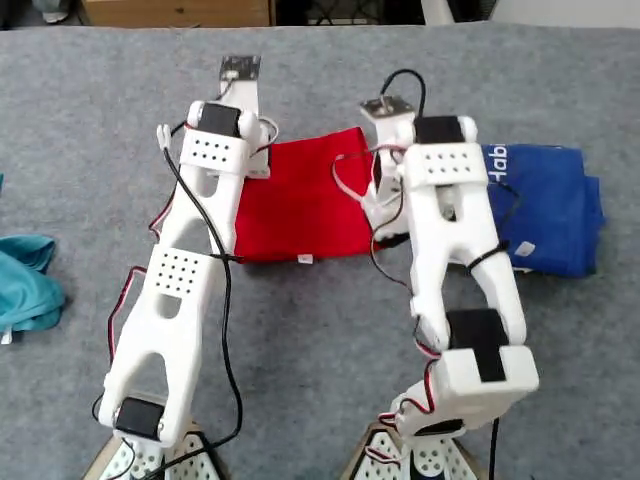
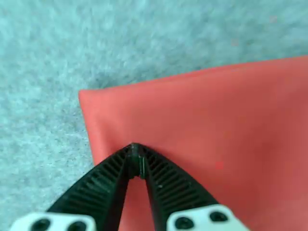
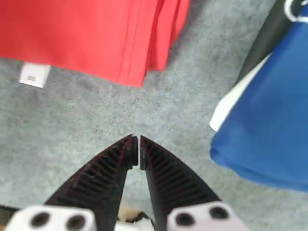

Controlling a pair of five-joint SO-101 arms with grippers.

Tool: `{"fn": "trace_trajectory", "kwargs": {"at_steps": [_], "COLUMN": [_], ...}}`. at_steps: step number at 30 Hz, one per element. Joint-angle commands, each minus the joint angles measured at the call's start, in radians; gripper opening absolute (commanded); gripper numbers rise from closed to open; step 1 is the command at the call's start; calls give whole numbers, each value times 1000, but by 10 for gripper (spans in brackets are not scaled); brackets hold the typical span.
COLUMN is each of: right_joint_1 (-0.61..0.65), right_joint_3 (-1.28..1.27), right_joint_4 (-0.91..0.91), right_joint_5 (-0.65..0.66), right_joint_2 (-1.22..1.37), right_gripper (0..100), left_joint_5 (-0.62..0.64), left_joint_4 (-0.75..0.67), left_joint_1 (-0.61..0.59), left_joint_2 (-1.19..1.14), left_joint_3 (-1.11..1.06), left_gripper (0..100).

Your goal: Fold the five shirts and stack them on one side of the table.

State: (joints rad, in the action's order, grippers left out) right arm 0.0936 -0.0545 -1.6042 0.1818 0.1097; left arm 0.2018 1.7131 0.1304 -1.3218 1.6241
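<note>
Red shirt [image 1: 305, 200] folded, centre of table [image 1: 330, 320]: soft, limp. Left gripper [image 2: 136, 154] closed at its corner (cloth pinched? can't tell), right gripper [image 3: 135, 147] closed above bare table. You'd best pinch all layers at the corners.

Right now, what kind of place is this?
Probably a robot lab or workshop: two white robot arms at a grey table, with a red shirt, a blue shirt and a teal shirt on it.

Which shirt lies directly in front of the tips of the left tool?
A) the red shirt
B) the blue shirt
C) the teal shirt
A: the left wrist view shows the left tool, tips shut, over the red shirt, near one of its corners.
</note>
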Motion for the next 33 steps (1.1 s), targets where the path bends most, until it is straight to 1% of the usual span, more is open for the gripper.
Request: {"fn": "trace_trajectory", "kwargs": {"at_steps": [1, 5, 7, 12, 16, 18, 21, 23, 25, 27, 29, 31, 33], "right_joint_1": [46, 69, 68, 68, 72, 71, 74, 92, 115, 144, 167, 181, 184], "right_joint_3": [-125, -260, -286, -248, -122, -42, 19, 27, 21, 27, 30, 30, 41], "right_joint_4": [157, 305, 344, 334, 206, 146, 129, 147, 169, 186, 224, 276, 325], "right_joint_5": [-8, -8, -8, -8, -12, -71, -207, -269, -307, -354, -400, -427, -453], "right_joint_2": [-53, -61, -61, -62, -62, -54, -53, -47, -21, 25, 82, 148, 211], "right_gripper": [15, 15, 15, 15, 15, 15, 17, 60, 152, 250, 325, 361, 364], "left_joint_5": [63, 72, 72, 72, 68, 66, 68, 72, 74, 74, 74, 74, 74], "left_joint_4": [-34, -89, -89, -55, -55, -63, -112, -140, -155, -169, -184, -187, -189], "left_joint_1": [-44, -71, -76, -73, -101, -159, -260, -314, -344, -352, -357, -360, -361], "left_joint_2": [14, 3, 3, 14, 74, 115, 130, 112, 92, 78, 68, 61, 61], "left_joint_3": [44, 35, 25, 44, 44, 44, 44, 44, 44, 44, 44, 44, 44], "left_gripper": [30, 31, 30, 30, 32, 33, 33, 33, 33, 33, 33, 33, 33]}}
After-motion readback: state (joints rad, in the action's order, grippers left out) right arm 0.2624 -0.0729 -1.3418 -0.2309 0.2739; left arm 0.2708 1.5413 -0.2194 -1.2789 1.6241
